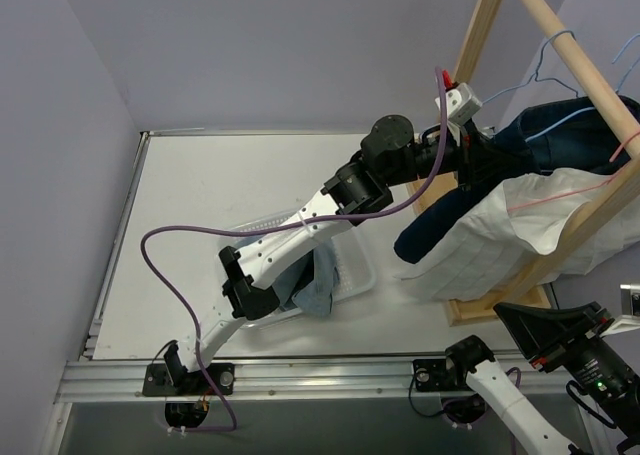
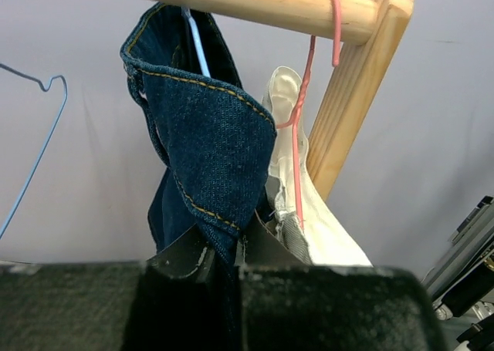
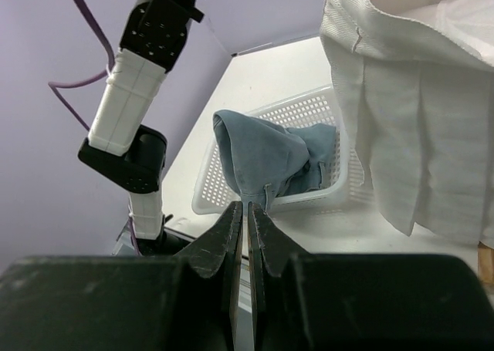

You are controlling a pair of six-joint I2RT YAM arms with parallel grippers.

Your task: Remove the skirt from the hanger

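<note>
skirt (image 2: pixel 208 143): dark blue denim, mustard topstitching, waistband flopped over a pale blue hanger (image 2: pixel 197 46) up on the wooden rail (image 2: pixel 231 0)
left gripper (image 2: pixel 238 247): clamped tight on the skirt's lower fold
right gripper (image 3: pixel 247 212): fingers pressed together, nothing between them, held well above the table facing the basket
right of skirt: white garment (image 2: pixel 309 212) on a pink hanger (image 2: pixel 297 135), pressed up against the denim, rack post (image 2: pixel 347 96) just behind it
left of skirt: spare blue wire hanger (image 2: pixel 35 150), hanging apart
basket (image 3: pixel 309 108): white mesh, sat on the table (image 1: pixel 200 205), faded blue garment (image 3: pixel 262 162) spilling over its near rim
</note>
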